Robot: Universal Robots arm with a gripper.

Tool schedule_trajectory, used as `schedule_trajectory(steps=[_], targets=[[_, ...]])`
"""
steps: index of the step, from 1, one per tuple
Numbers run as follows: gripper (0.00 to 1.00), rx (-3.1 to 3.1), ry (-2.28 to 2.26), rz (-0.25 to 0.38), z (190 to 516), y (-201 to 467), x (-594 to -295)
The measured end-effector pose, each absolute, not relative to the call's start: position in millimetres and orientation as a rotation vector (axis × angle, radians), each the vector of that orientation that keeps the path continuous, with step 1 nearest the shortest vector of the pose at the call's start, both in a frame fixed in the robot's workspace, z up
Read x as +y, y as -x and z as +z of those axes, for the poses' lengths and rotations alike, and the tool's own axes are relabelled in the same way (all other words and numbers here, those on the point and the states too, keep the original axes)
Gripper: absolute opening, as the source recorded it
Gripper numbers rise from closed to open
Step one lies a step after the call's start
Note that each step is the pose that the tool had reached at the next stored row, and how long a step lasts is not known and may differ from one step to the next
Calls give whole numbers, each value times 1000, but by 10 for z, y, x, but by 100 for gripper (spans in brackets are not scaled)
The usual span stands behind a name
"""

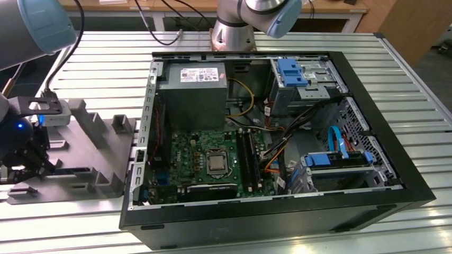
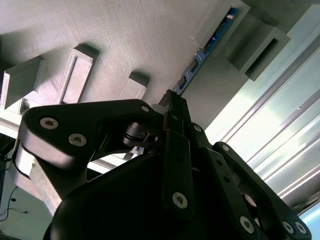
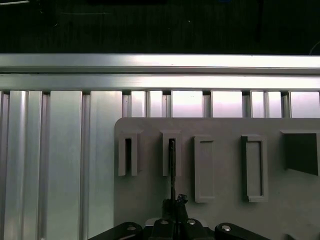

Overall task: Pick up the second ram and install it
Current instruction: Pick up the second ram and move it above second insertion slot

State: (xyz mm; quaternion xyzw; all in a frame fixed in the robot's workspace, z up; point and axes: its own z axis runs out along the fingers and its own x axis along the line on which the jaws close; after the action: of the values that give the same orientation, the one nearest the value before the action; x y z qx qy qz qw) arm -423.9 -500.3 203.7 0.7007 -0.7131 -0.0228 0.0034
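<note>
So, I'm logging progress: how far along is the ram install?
Done: the gripper is at the grey fixture and looks closed on the second ram. In hand: that stick, standing in its fixture slot, not yet lifted. Left: the whole install; the motherboard slots in the open case await it.

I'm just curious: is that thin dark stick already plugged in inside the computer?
No, the second ram stands in a slot of the grey fixture.

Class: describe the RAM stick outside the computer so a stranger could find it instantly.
On the exterior view's left, beside the open computer case, lies a grey fixture. The second ram stands on edge in one of its slotted blocks, at the hand. Unlike the neighbouring grey blocks, it is thin, dark and blue-edged.
</note>
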Motion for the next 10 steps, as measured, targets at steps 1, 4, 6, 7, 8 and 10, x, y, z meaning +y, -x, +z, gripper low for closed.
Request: schedule_trajectory(steps=[1, 4, 6, 7, 8, 10], targets=[[12, -2236, -2196, -72, 2037, 4239, -5003], [12, -2236, -2196, -72, 2037, 4239, -5003], [12, -2236, -2197, -72, 2037, 4239, -5003], [12, -2236, -2197, -72, 2037, 4239, -5004], [12, -2236, -2197, -72, 2037, 4239, -5003], [12, -2236, -2196, -71, 2038, 4239, -5004]])
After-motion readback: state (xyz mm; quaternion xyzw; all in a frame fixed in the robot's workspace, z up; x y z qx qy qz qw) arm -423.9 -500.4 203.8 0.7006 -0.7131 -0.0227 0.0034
